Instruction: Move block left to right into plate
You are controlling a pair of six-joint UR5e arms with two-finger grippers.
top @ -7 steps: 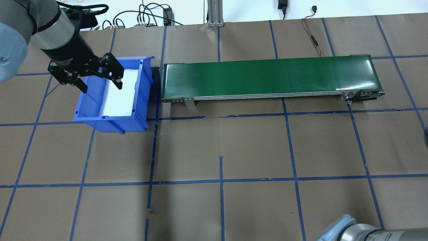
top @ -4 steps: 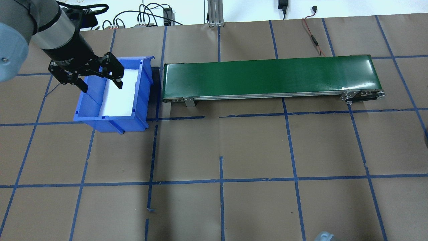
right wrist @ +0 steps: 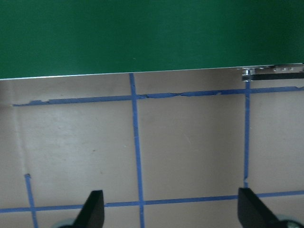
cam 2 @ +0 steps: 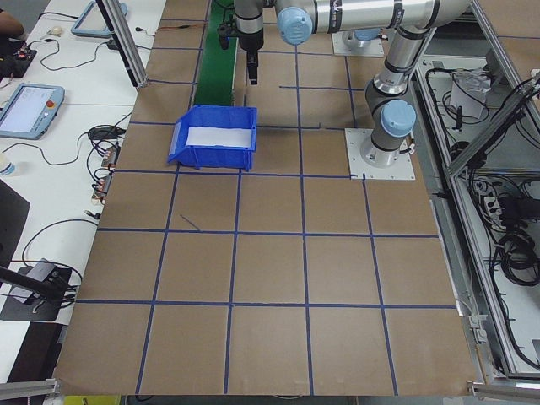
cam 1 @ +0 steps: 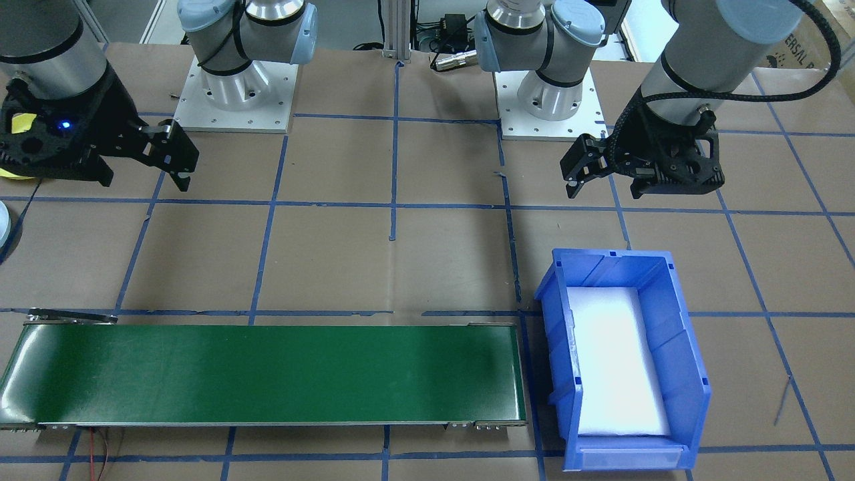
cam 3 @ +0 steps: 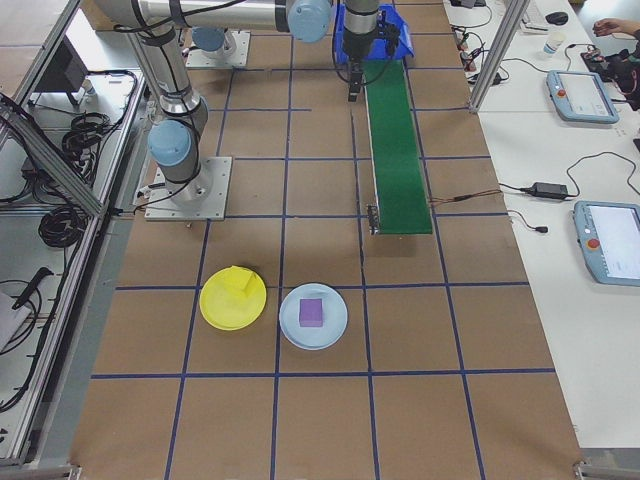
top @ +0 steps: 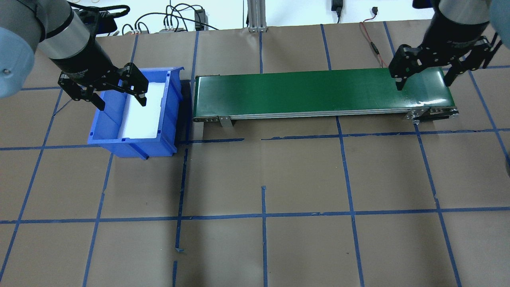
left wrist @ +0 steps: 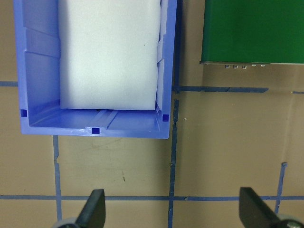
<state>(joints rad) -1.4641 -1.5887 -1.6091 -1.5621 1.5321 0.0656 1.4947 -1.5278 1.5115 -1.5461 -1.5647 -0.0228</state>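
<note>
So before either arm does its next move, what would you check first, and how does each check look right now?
1. Left pincer open and empty: ok, jaws spread wide with nothing between them.
2. Right pincer open and empty: ok, same state.
3. A block waiting in the blue bin: not ok, only white foam shows inside.
4. Green belt clear: ok, nothing lies on it.
5. A free plate to receive a block: not ok, the yellow plate holds a yellow block and the pale blue plate holds a purple block.
</note>
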